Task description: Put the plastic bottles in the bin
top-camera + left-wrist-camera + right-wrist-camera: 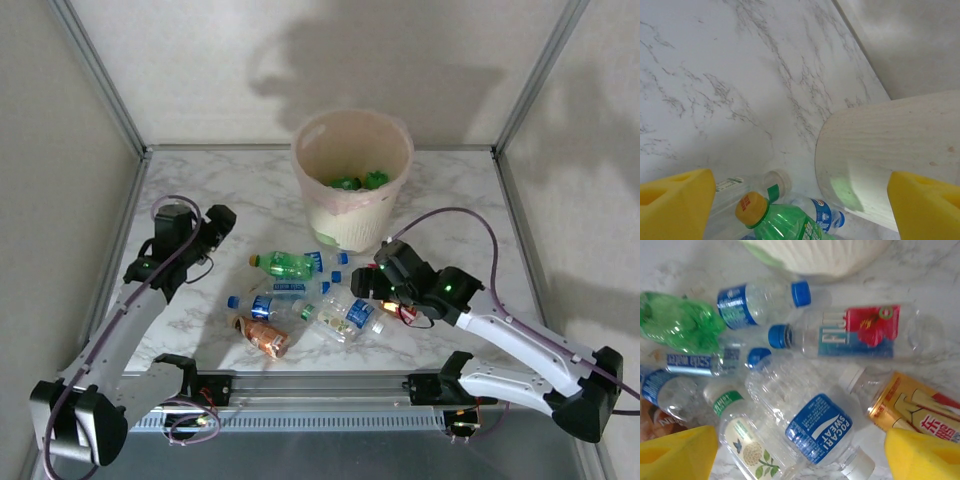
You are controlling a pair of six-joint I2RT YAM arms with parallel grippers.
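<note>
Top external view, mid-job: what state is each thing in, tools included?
bin, upright, holding some green bottles
capped green bottle, lying on the table
Pocari Sweat bottle, lying on the table, not gripped
left tool, open, empty
right tool, open, empty, over the Pocari Sweat bottle

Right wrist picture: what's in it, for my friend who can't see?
Plastic bottles lie jumbled on a marble table: a clear Pocari Sweat bottle nearest, a Fiji bottle, a green bottle. The cream bin is at the top; yellow fingertips frame the bottom corners.
</note>
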